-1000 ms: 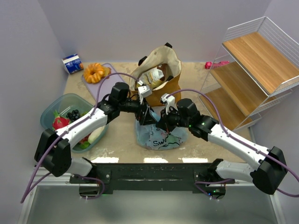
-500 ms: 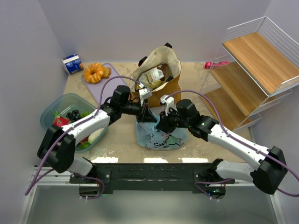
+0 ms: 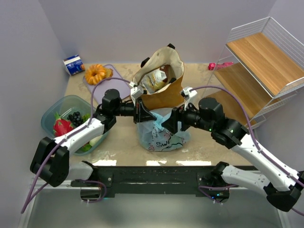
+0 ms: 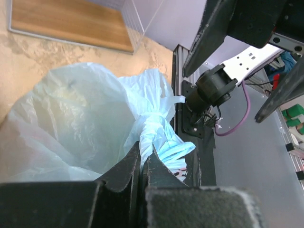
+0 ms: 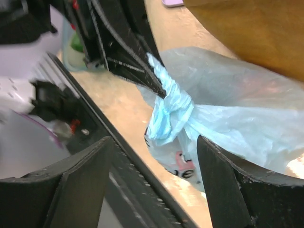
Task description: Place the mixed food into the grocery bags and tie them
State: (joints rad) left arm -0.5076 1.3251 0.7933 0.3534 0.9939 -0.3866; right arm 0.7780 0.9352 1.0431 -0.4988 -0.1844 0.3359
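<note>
The left claw [image 4: 142, 164] pinches the knotted top of the light-blue plastic bag [image 3: 161, 138], likely to keep it tight, while the right claw [image 5: 154, 140] hangs open beside the knot, and the bag sits on the table [image 3: 118, 142] before the tan tote [image 3: 166, 92].

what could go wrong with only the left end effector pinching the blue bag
The left end effector is shut on the tail of the blue bag beside the knot, the right end effector open; a pull might drag the bag rather than tighten it. The tote stands close behind, so a swinging arm could tip it.
</note>
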